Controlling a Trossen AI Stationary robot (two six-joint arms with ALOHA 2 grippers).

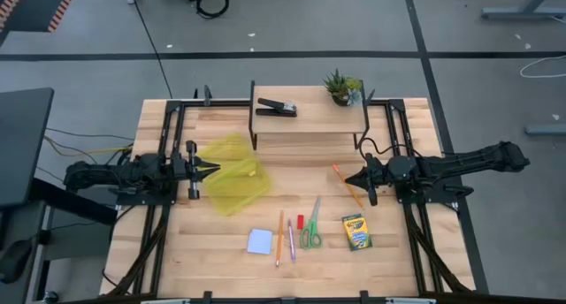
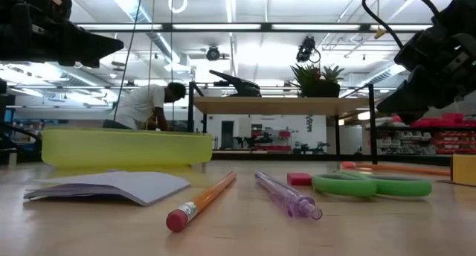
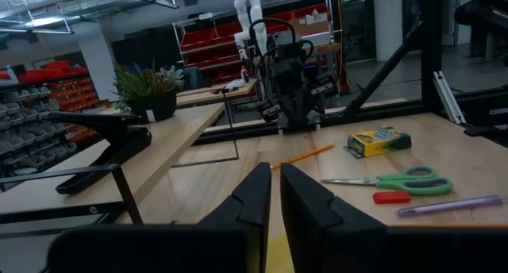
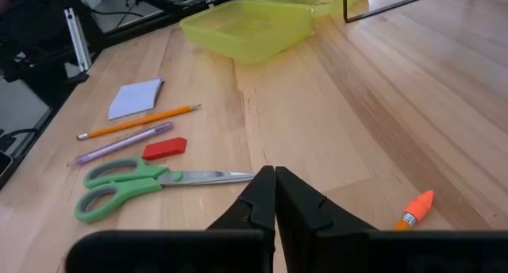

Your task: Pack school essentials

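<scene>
Light: bright and even, from ceiling strip lamps (image 2: 223, 7) overhead in the low view.
Glare: the lamps burn white, leaving the arms as dark silhouettes.
Shadows: soft and short beneath the left gripper (image 1: 212, 169) and the right gripper (image 1: 347, 178).
Focus: the orange pencil (image 2: 201, 202) is soft close to the lens; the room behind is hazy.
Wrist views: each arm's own fingers are dark and blurred.

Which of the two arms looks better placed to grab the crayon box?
Probably the right. Its hand hangs a short way from the crayon box, while the left hand sits across the table by the yellow container.
</scene>
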